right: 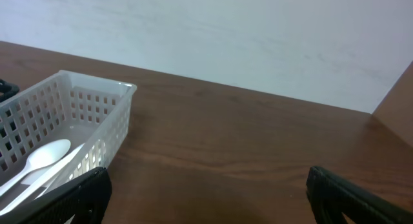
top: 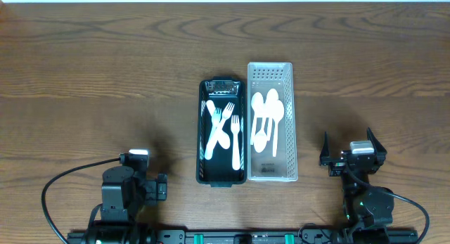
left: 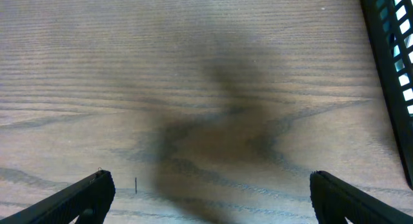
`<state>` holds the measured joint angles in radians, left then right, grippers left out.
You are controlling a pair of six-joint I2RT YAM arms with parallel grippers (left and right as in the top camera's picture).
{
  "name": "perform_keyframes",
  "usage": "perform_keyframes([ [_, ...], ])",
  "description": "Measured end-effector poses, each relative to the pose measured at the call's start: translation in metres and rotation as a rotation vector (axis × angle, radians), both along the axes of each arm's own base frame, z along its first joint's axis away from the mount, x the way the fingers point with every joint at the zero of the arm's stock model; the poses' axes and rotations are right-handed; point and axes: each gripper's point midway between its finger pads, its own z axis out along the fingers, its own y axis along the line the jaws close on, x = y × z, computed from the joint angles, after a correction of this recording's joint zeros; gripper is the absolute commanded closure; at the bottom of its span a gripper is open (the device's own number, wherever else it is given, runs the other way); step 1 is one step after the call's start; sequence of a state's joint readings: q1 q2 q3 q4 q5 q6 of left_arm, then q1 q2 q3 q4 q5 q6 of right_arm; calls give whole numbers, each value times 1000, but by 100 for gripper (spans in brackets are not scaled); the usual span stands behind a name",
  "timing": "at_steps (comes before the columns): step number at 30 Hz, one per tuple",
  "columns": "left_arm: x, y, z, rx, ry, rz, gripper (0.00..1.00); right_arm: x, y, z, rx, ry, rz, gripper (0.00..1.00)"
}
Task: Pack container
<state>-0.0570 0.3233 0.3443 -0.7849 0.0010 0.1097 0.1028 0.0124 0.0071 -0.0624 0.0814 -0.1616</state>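
Seemingly no pick is in hand. The left gripper (left: 211, 180) at seven o'clock of the baskets and the right gripper (top: 349, 147) at four o'clock are both spread wide and empty. Forks (top: 234, 135) lie in the black basket (top: 200, 131) and spoons (top: 271, 110) in the white basket (top: 293, 117) at its three o'clock. Any next move probably calls for a reach toward twelve.

Both arms are mostly black. The left arm (top: 118, 195) carries a pale grey cap on top, and the left cable (top: 60, 182), black, loops off its side. The right arm (top: 365, 198) shows a pale grey block and small green lights. The right cable (top: 416, 203) is also black. The left hand (left: 211, 182) and right hand (right: 208, 179) each have two matte black, wedge-shaped fingers.
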Motion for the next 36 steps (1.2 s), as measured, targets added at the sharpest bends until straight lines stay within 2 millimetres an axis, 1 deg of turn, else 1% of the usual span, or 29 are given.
perform_keyframes([
  [14,0,0,0,0,0,0,2,0,0,0,0,0,0,1],
  [18,-3,0,2,-2,-14,-1,2,0,0,0,0,1,1,1],
  [20,2,-2,12,-14,-80,-9,2,0,0,0,0,0,2,1],
  [21,9,-4,21,-22,-145,-14,2,0,0,0,0,0,3,1],
  [22,18,-5,32,-30,-224,-19,2,0,1,0,0,0,3,1],
  [25,47,-10,75,-53,-527,-35,2,0,1,0,0,1,3,1],
  [26,51,-11,82,-58,-590,-40,2,0,1,0,0,0,3,1],
  [27,59,-12,97,-63,-700,-43,2,0,0,0,0,1,3,1],
  [29,65,-13,110,-69,-815,-48,2,0,1,0,0,0,3,1],
  [30,68,-13,112,-68,-858,-51,2,0,0,0,1,0,3,1],
  [31,69,-13,111,-60,-875,-55,2,0,0,0,1,0,3,1],
  [33,71,-13,104,-36,-873,-66,2,0,0,0,1,0,3,1],
  [36,71,-13,102,9,-868,-85,2,0,0,0,1,0,3,1],
])
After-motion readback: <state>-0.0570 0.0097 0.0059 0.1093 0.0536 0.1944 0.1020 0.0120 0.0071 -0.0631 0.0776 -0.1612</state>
